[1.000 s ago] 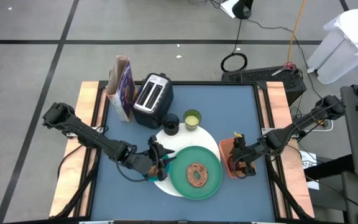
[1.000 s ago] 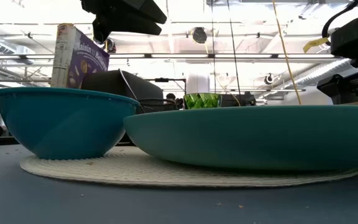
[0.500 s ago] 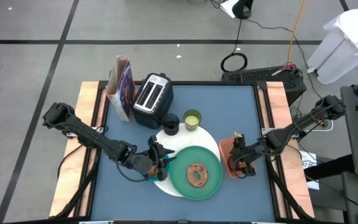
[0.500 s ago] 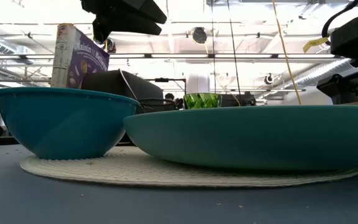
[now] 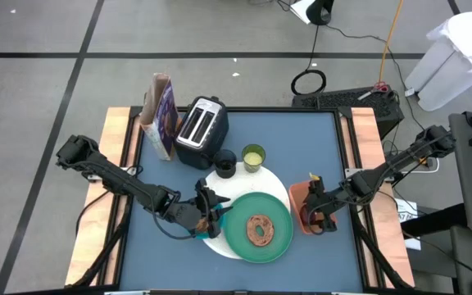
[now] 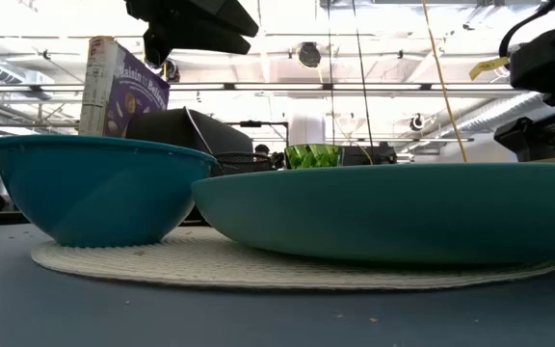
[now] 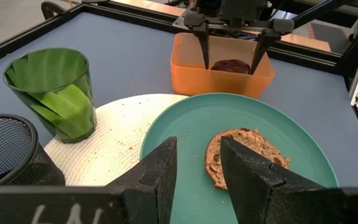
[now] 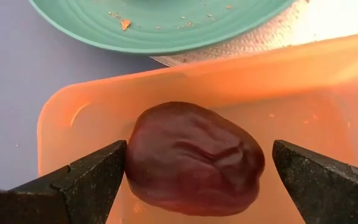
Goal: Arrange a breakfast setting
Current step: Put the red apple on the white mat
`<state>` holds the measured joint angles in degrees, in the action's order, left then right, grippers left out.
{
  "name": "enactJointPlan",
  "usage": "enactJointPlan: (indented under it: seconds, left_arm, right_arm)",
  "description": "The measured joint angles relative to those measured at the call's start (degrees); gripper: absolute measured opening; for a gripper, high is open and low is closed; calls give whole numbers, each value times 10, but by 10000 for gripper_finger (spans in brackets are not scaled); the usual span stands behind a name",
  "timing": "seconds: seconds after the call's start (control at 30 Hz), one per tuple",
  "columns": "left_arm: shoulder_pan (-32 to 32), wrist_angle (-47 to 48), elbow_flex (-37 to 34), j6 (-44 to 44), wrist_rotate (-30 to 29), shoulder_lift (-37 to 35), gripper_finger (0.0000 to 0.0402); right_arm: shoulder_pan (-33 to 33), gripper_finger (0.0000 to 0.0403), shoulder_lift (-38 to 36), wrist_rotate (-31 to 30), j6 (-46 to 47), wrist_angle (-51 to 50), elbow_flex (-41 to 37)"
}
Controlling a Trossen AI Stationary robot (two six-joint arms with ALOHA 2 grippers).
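A small red fruit (image 8: 194, 158) lies in the orange tray (image 8: 73, 106) at the table's right. My right gripper (image 8: 199, 152) is open, pointing down into the tray with one finger on each side of the fruit; it also shows in the high view (image 5: 316, 209). My left gripper (image 7: 197, 168) is open and empty, held above the teal bowl (image 6: 85, 188), which stands on the white round plate (image 5: 240, 184). The green plate (image 5: 256, 228) holds a round slice of bread (image 7: 241, 155). The black cup (image 5: 225, 164) and the yellow-green cup (image 5: 253, 156) stand on the white plate's far side. The spoon is out of view. My right gripper has one fingertip (image 8: 114, 158) right against the fruit's side (image 8: 135, 162); I cannot tell whether it touches. The other fingertip (image 8: 291, 158) stands apart from the fruit. The fingers come from above, and the fruit rests on the tray's floor.
A silver-black toaster (image 5: 201, 129) and a cereal box (image 5: 161, 115) stand at the far left. The blue table surface (image 5: 318, 147) is bare at the far right and along the near edge.
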<state>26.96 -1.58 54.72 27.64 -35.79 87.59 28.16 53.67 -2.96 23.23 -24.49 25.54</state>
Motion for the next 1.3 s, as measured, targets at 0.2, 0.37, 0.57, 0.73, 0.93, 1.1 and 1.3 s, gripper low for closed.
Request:
enactJointPlan:
  seconds: [0.2,0.37,0.57,0.73,0.93,1.1,1.3]
  left_arm:
    - [0,0,0,0,0,0,129]
    - [0,0,0,1,0,0,129]
    - [-1,0,0,1,0,0,129]
    - [-3,0,0,1,0,0,129]
    - [-3,0,0,1,0,0,129]
    - [-3,0,0,1,0,0,129]
    - [-3,0,0,-3,0,0,129]
  right_arm:
    - [0,396,0,0,43,-12,0]
    - [0,396,0,0,71,-8,-23]
    - [0,396,0,-3,87,31,-35]
    - [0,394,0,-2,87,37,-35]
    - [0,366,0,-2,87,37,-35]
    - [0,332,0,-2,87,37,-35]
    - [0,327,0,-2,94,37,-35]
